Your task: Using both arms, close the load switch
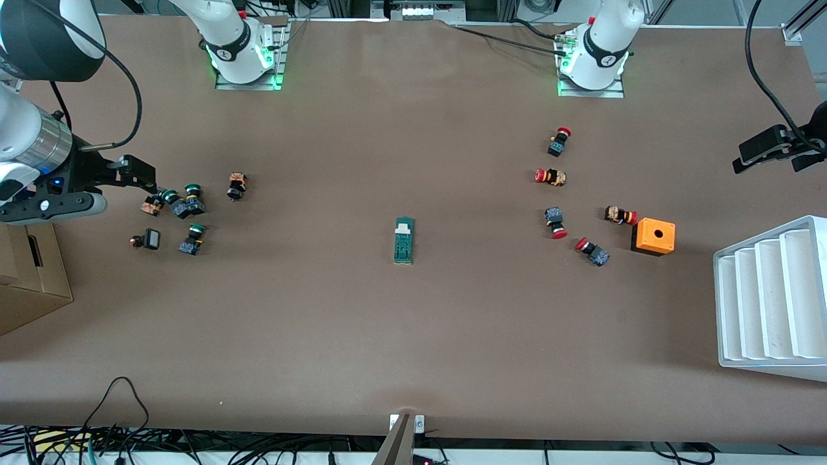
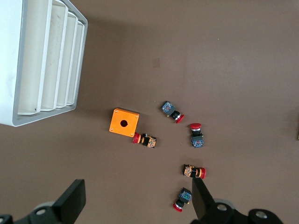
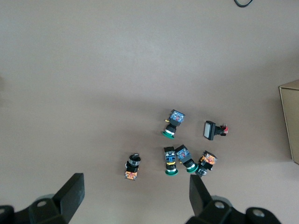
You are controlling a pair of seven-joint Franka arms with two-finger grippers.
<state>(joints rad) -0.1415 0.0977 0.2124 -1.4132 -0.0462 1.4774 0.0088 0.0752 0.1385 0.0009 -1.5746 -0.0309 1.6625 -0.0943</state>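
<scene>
The load switch (image 1: 404, 240) lies alone at the middle of the frame, untouched. My right gripper (image 1: 139, 173) hangs released over the green buttons (image 1: 187, 201) at the frame's left edge. My left gripper (image 1: 772, 148) hangs released at the right edge, above the white tray (image 1: 772, 300).

No text, label, brand, number or sign can be read on anything in these views.
</scene>
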